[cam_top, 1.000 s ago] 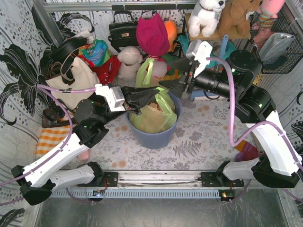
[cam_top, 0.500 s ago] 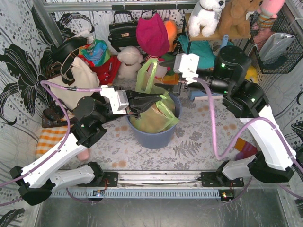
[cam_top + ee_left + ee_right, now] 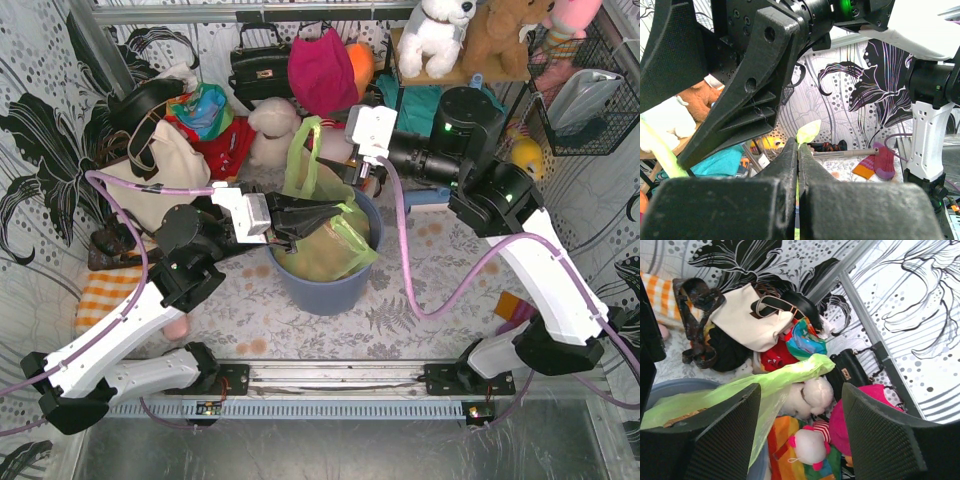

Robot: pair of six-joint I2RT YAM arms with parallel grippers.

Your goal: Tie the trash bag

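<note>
Green see-through plastic is what the trash bag (image 3: 322, 248) is made of, and it sits inside a round blue-grey bin (image 3: 330, 292) in the middle of the table (image 3: 430, 290). Brown crumpled paper shows through its thin skin. One long loop of the bag stands up above the back rim of the bin.

The left claw (image 3: 335, 212) reaches across the top of the bin from the left. Its two black fingers (image 3: 785, 165) are pressed tight together, and a thin strip of the green bag is pinched between them. A little green tip pokes out past them.

The right claw (image 3: 352, 172) comes in from the right, just beside the raised loop. Its fingers (image 3: 725, 440) are spread wide apart and grip nothing. In the right wrist view the green loop stretches across behind the gap between them. I cannot tell if it touches a finger.

Behind the bin, by the back wall, lie a cream tote bag (image 3: 165, 165) with dark straps, a black handbag (image 3: 258, 65), a pink hat (image 3: 322, 75) and a white soft toy (image 3: 435, 30).
</note>
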